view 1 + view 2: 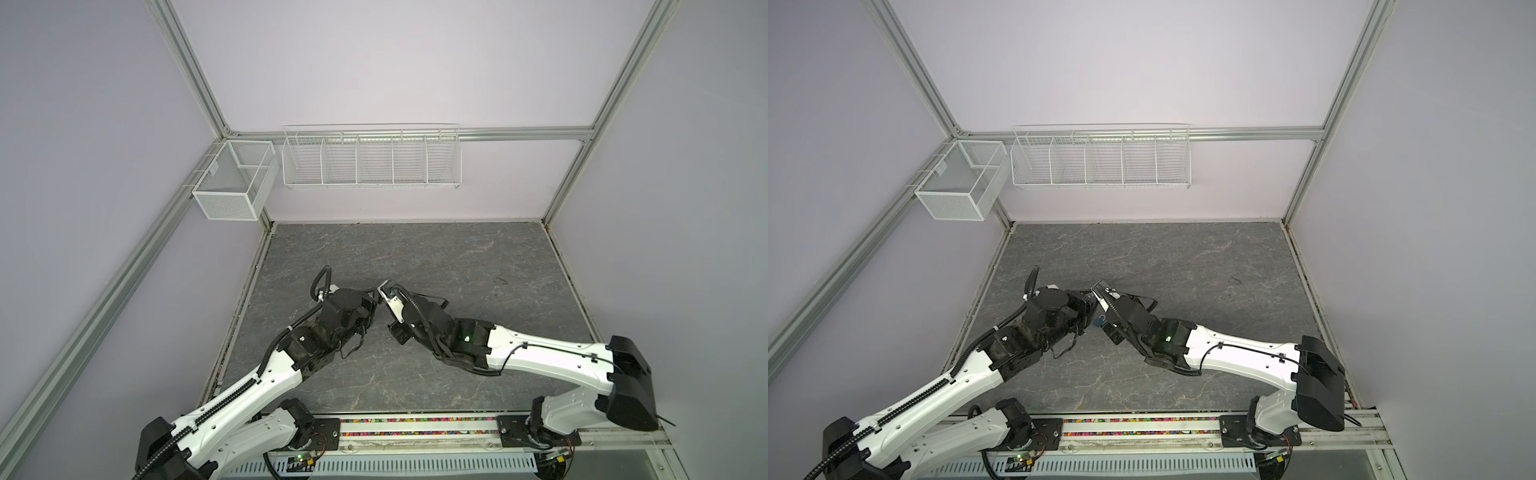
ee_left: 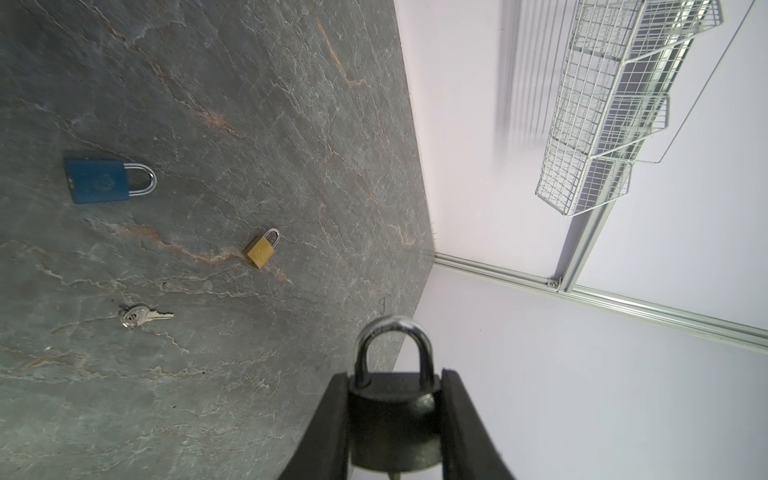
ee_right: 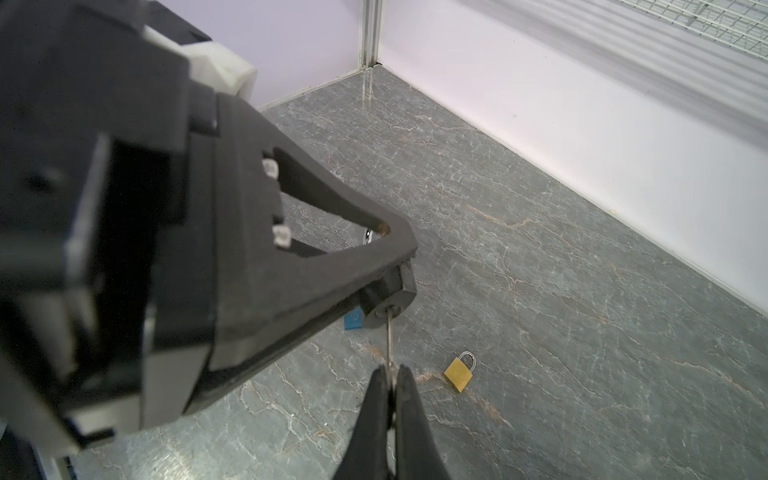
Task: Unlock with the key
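A dark padlock (image 2: 392, 415) with a silver shackle is clamped between the pads of my left gripper (image 2: 395, 374), held above the table. My right gripper (image 3: 390, 370) is shut on a thin silver key (image 3: 389, 340). The key's blade runs straight into the keyhole in the bottom of the padlock (image 3: 384, 309). The shackle looks closed in the left wrist view. In a top view the left gripper (image 1: 372, 305) and the right gripper (image 1: 383, 291) meet tip to tip over the middle of the table, and they hide the padlock and key.
On the grey stone-look table (image 2: 249, 124) lie a blue padlock (image 2: 97, 180), a small brass padlock (image 2: 260, 249) and a loose bunch of keys (image 2: 139, 316). White wire baskets (image 1: 372, 160) (image 1: 235, 178) hang on the back and left walls.
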`<state>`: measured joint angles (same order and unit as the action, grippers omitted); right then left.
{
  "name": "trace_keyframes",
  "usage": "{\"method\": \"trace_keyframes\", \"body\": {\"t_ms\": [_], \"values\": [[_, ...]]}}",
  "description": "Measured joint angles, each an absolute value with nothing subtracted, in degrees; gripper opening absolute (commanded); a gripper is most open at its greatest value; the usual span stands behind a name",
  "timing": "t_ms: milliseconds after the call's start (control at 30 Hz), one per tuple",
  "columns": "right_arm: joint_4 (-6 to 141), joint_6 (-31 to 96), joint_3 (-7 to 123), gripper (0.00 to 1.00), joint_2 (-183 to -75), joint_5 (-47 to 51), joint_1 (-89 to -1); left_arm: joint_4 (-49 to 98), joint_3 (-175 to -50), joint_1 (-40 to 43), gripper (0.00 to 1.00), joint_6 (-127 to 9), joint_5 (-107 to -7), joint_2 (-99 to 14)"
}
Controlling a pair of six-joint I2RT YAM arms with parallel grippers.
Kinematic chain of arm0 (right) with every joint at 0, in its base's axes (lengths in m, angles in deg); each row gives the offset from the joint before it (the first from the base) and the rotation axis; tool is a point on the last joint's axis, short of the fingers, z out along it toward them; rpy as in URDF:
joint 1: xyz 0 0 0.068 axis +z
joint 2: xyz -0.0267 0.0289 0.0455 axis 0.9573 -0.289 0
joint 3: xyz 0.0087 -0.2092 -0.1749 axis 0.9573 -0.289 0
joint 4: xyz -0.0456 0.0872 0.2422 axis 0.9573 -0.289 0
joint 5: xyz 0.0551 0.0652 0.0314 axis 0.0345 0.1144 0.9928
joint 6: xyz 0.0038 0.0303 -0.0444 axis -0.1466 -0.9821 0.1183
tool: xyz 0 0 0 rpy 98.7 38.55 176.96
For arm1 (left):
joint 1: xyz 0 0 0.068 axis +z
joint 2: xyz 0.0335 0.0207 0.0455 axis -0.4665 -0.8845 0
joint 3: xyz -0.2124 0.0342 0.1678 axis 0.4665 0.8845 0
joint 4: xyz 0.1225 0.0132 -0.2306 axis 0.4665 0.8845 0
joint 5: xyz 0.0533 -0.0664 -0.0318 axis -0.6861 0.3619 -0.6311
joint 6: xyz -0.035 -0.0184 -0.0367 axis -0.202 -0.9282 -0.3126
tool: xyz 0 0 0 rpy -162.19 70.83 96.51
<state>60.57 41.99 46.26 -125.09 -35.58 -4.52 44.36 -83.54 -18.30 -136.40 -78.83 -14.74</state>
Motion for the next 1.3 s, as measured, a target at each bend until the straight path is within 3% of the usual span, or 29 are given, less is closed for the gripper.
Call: {"method": "trace_keyframes", "body": {"t_ms": [367, 667, 1067, 1300], "values": [[56.3, 28.8, 49.2, 0.07, -125.7, -29.5, -6.6, 44.6, -83.6, -18.3, 0.00, -133.1, -79.2, -15.0], [55.8, 40.5, 49.7, 0.07, -127.4, -41.8, -2.3, 44.3, -83.7, -18.3, 0.00, -132.9, -78.2, -15.3], [69.7, 57.1, 42.1, 0.07, -125.2, -43.6, -1.8, 43.9, -83.6, -18.0, 0.00, -133.6, -78.4, -14.7], [71.1, 50.4, 42.3, 0.07, -124.6, -40.3, -3.4, 43.6, -83.5, -17.9, 0.00, -133.7, -78.9, -14.5]]}}
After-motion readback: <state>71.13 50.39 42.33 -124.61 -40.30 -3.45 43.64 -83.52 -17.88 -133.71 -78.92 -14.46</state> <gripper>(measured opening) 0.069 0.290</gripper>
